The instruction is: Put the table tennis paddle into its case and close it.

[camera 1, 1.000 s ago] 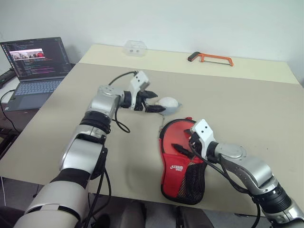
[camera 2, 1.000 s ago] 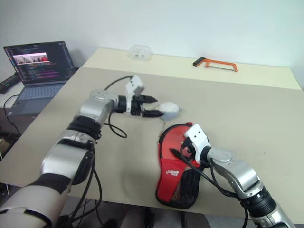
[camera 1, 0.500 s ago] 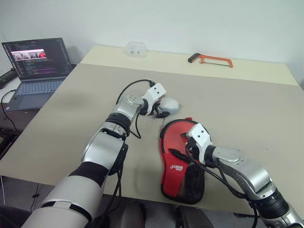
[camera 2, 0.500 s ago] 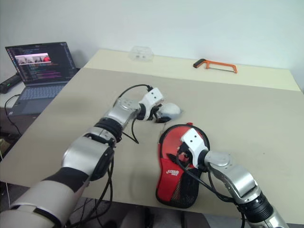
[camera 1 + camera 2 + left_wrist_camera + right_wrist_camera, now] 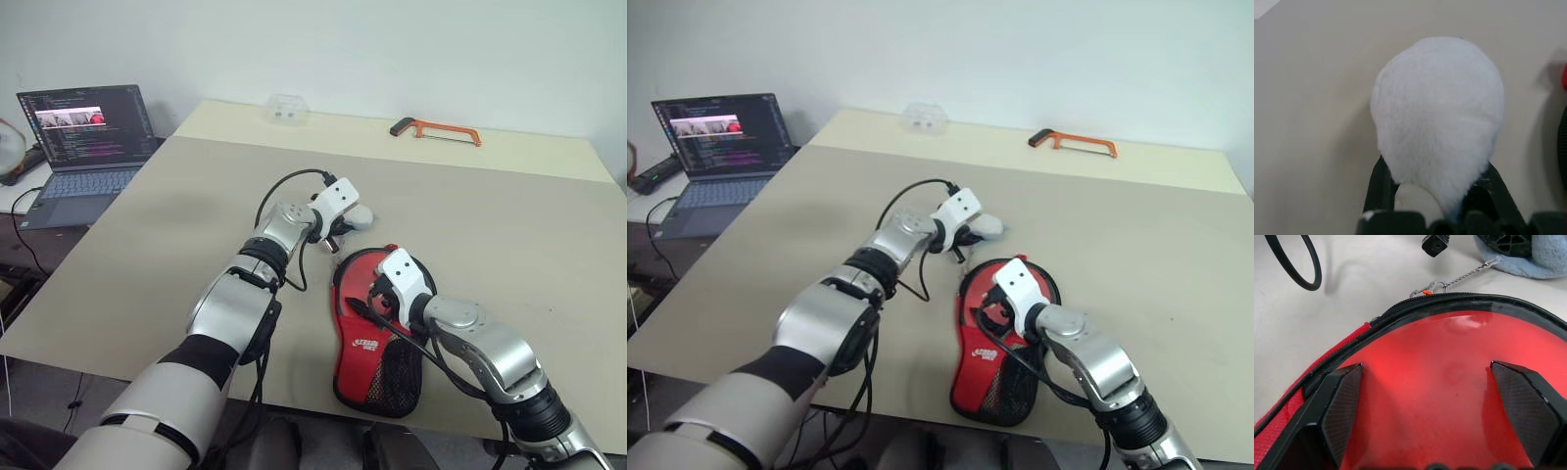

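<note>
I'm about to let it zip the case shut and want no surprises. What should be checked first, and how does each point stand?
1. Paddle inside case: ok, its red face lies within the zip edge.
2. Left hand gripping the white pompom: ok.
3. Chain running from pompom to zip edge: ok.
4. Right hand open over the paddle's face: ok.
5. Case closed: not ok, open.
6. Paddle's handle fully in: cannot tell.

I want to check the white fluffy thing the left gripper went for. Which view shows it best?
The left wrist view: the white fluffy ball sits large between the left gripper's fingers. The eye views show it small beyond that gripper; the right wrist view catches its edge and chain.
</note>
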